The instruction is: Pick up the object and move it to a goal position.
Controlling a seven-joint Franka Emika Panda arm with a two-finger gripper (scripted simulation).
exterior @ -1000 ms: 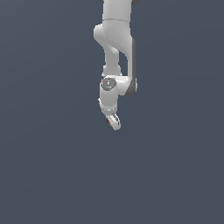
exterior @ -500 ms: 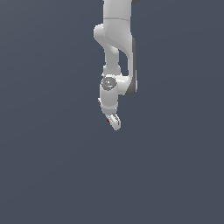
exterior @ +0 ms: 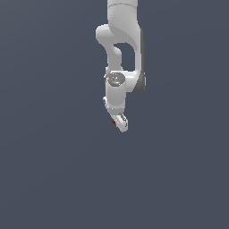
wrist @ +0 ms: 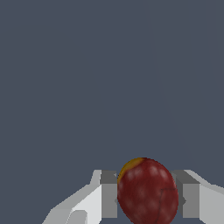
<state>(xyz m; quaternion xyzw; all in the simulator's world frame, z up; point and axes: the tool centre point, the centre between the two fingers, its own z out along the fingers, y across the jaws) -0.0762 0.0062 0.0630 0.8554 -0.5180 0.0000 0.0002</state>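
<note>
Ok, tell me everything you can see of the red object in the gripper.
The red object is an egg-shaped lump, dark red with pale mottling and an orange-yellow patch at one end. It sits between the gripper's two grey pads, which press on its sides. In the exterior view it is only a tiny red speck at the fingertips, with nothing else touching it.

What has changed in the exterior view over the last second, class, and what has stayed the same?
The gripper and wrist moved slightly to the right. The white robot arm still hangs from above, and its fingers stay closed on the small dark red, orange-tinged rounded object.
</note>
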